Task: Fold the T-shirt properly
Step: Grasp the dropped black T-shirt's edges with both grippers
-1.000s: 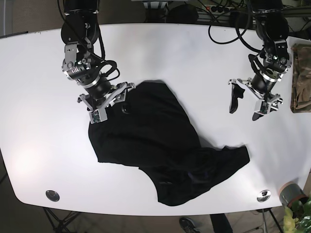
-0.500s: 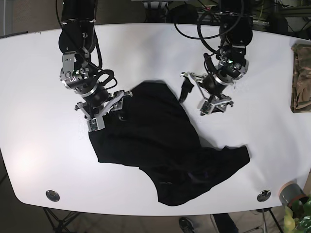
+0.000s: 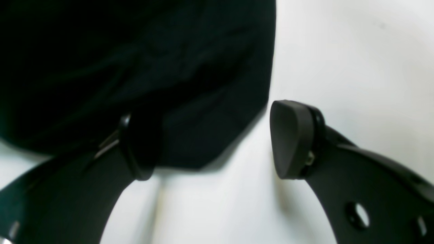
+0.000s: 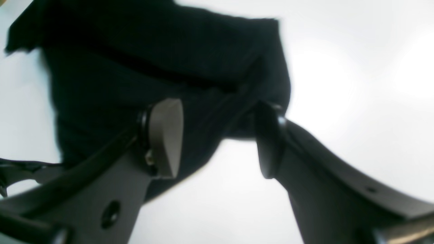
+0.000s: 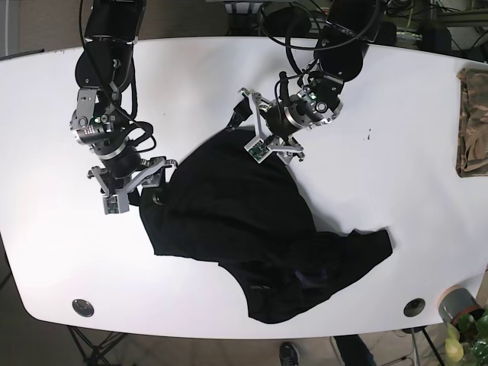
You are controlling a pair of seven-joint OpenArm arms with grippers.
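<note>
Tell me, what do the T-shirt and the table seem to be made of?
The T-shirt: black, matte soft fabric, probably knit cotton; it lies in limp wrinkles and folds. The table: white, smooth, hard top, perhaps laminate; it shows soft glare and no grain.

No readable text, labels, brand marks or numbers in any view. The black T-shirt (image 5: 252,229) is plain, no print visible. The white desk (image 5: 396,114) carries no markings. Both wrist views are too blurred to read anything on the arm hardware.
</note>
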